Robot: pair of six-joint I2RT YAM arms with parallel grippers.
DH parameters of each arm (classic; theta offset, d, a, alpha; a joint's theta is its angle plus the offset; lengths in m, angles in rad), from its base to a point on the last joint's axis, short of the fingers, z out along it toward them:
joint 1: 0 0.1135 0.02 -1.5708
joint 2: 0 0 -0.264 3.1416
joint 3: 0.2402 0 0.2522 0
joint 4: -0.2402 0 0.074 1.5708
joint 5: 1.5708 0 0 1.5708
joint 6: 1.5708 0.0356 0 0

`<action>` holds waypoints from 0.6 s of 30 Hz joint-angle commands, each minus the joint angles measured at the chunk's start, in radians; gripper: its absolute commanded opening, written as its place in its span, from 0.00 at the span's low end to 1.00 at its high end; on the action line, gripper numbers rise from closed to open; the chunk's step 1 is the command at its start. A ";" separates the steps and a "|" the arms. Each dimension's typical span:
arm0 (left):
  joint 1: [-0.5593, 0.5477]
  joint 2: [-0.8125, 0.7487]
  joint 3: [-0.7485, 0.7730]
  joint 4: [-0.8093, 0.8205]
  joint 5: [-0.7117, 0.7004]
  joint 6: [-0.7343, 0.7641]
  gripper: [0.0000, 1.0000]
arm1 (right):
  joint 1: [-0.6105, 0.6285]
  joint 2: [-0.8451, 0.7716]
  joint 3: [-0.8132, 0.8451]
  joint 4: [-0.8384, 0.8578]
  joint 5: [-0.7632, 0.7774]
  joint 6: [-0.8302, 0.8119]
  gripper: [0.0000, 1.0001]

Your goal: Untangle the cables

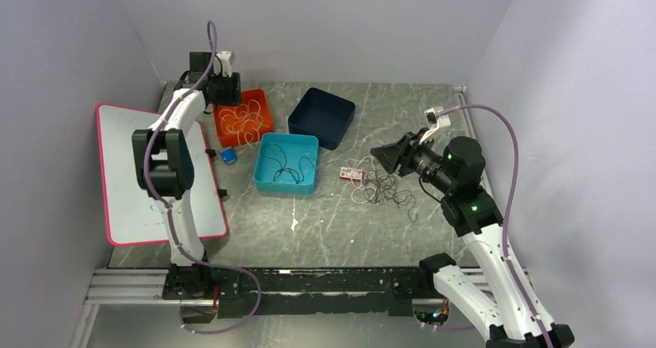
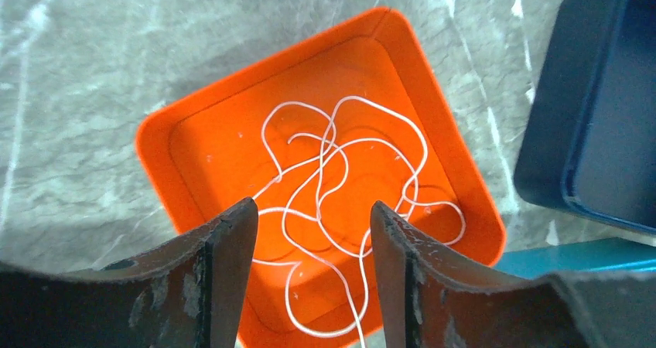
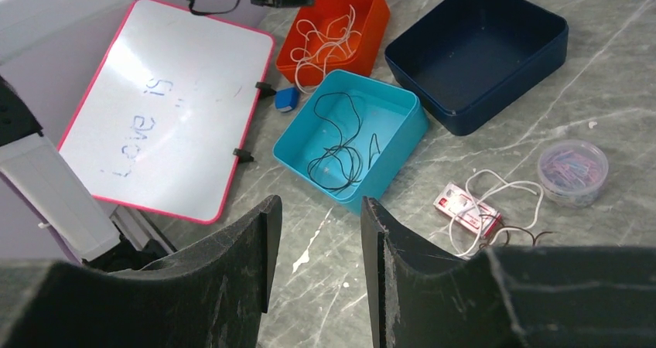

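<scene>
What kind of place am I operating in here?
Probably a lab test cell, not a home: plain walls box in a grey tabletop, a metal rail edges it, and a whiteboard lies alongside.

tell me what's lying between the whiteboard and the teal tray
A small blue object lies there, nearer the whiteboard than the teal tray. Both the top external and right wrist views show it.

A grey, white-veined, marble-patterned table [image 1: 340,232] fills the enclosure. It is boxed in by a plain pale lavender left wall [image 1: 54,69], far wall [image 1: 325,23] and right wall [image 1: 572,69]. A silver metal rail [image 1: 124,286] runs along the near edge. The light is soft and even, probably from overhead.
</scene>
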 commanded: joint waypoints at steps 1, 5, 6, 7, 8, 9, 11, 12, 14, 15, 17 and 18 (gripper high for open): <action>0.005 -0.151 -0.036 0.001 -0.042 -0.022 0.62 | -0.004 0.000 -0.013 0.030 -0.020 -0.001 0.46; -0.017 -0.291 -0.205 0.032 -0.070 -0.099 0.67 | -0.004 0.003 -0.026 0.046 -0.025 0.011 0.46; -0.028 -0.328 -0.255 0.043 -0.079 -0.113 0.69 | -0.004 0.003 -0.029 0.051 -0.028 0.012 0.46; -0.045 -0.362 -0.304 0.051 -0.099 -0.140 0.70 | -0.004 0.006 -0.031 0.055 -0.031 0.015 0.46; -0.061 -0.396 -0.353 0.063 -0.115 -0.161 0.70 | -0.004 0.009 -0.033 0.059 -0.035 0.017 0.46; -0.079 -0.425 -0.399 0.074 -0.128 -0.182 0.70 | -0.005 0.010 -0.034 0.063 -0.037 0.020 0.46; -0.113 -0.471 -0.494 0.091 -0.159 -0.227 0.71 | -0.004 0.011 -0.034 0.064 -0.042 0.021 0.46; -0.125 -0.490 -0.528 0.098 -0.174 -0.253 0.71 | -0.004 0.011 -0.032 0.062 -0.042 0.019 0.46; -0.146 -0.516 -0.597 0.129 -0.204 -0.293 0.71 | -0.004 0.006 -0.032 0.055 -0.037 0.014 0.46; -0.152 -0.524 -0.623 0.152 -0.213 -0.307 0.72 | -0.004 0.005 -0.031 0.050 -0.034 0.012 0.46; -0.155 -0.519 -0.644 0.167 -0.215 -0.328 0.72 | -0.004 0.000 -0.033 0.047 -0.032 0.011 0.46; -0.158 -0.505 -0.643 0.164 -0.221 -0.333 0.72 | -0.005 -0.002 -0.034 0.045 -0.032 0.012 0.46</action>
